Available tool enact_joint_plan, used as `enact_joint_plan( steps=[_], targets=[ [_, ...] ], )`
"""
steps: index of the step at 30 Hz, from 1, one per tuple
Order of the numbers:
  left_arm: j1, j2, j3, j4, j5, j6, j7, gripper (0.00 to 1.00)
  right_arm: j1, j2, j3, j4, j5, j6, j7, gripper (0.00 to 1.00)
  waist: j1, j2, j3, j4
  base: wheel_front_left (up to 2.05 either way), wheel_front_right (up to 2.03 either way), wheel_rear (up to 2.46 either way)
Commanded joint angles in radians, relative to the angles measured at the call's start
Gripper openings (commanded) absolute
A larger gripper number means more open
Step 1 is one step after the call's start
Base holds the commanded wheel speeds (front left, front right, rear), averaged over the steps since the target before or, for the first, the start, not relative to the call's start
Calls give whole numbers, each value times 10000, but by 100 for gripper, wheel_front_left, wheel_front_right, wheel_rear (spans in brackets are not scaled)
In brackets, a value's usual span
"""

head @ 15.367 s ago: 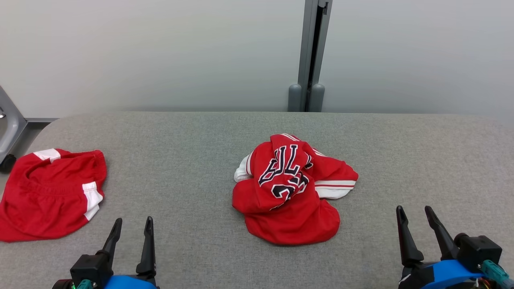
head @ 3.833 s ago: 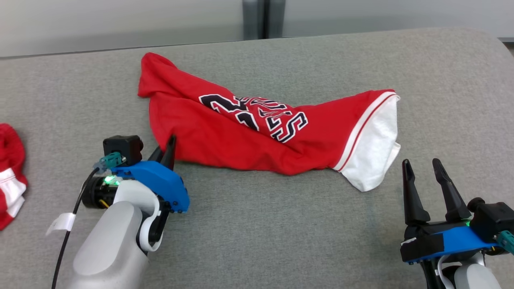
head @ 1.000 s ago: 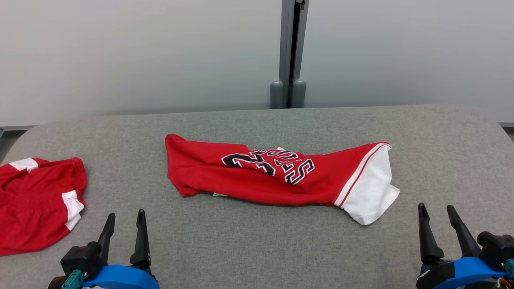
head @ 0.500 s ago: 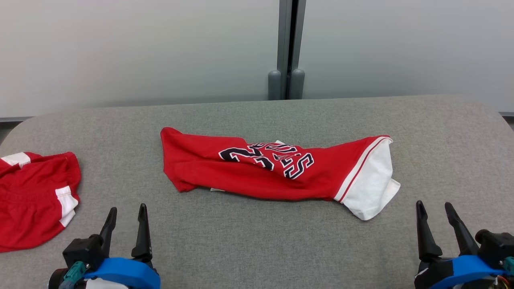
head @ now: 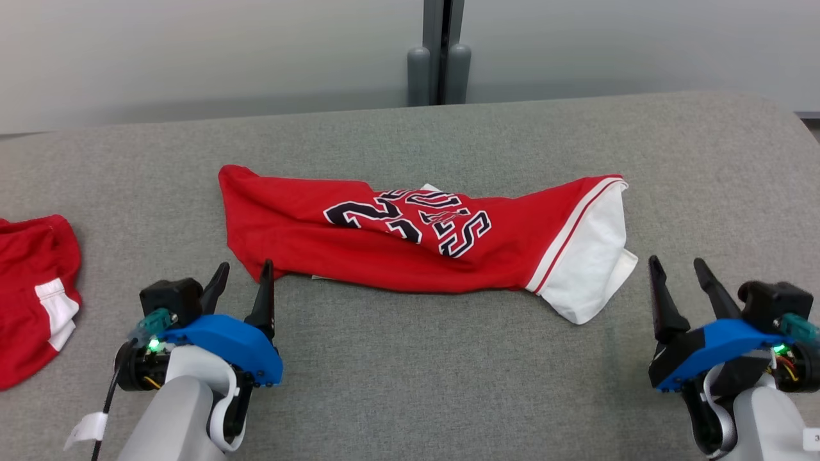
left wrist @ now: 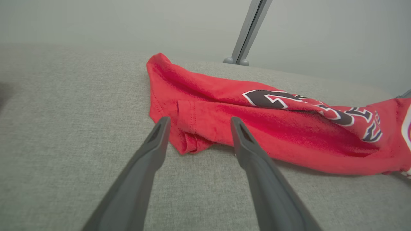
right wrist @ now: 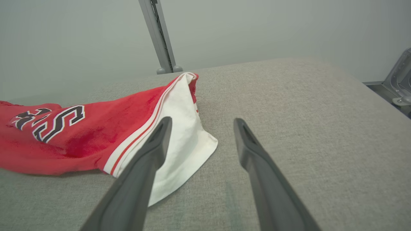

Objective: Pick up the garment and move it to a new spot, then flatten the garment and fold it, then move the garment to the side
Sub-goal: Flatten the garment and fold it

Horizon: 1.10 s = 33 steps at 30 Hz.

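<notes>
Flattening is in hand: the garment (head: pixel 410 243) lies bunched lengthwise on the desk (head: pixel 410 358); left tool (head: pixel 246 264) and right tool (head: pixel 676 260) gape empty just beside its ends; next, I judge, pinch both ends and spread.

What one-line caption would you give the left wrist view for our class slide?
Open left gripper poised at the bunched end of a red jersey lying on a grey table.

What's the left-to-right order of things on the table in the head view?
shorts → left claw → jersey → right claw
</notes>
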Motion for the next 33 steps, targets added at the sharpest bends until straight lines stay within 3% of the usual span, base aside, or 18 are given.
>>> enact_joint_plan(
  steps=[1, 12, 33],
  targets=[
    [-396, -43, 3, 304, -70, -28, 71, 100, -492, -32, -156, 315, -97, 1, 123, 100, -2, -2, 181, -42, 0, 0, 0],
    [-2061, -213, 0, 2014, -137, 167, 450, 100, -2614, -33, -238, 2808, -563, 1, 436, 100, -2, -2, 1095, -168, 0, 0, 0],
    [-2704, -403, -392, 2838, -70, -40, -325, 100, -4167, -17, -735, 6158, -1961, 1, 283, 100, -2, -2, 1536, 157, 0, 0, 0]
  ],
)
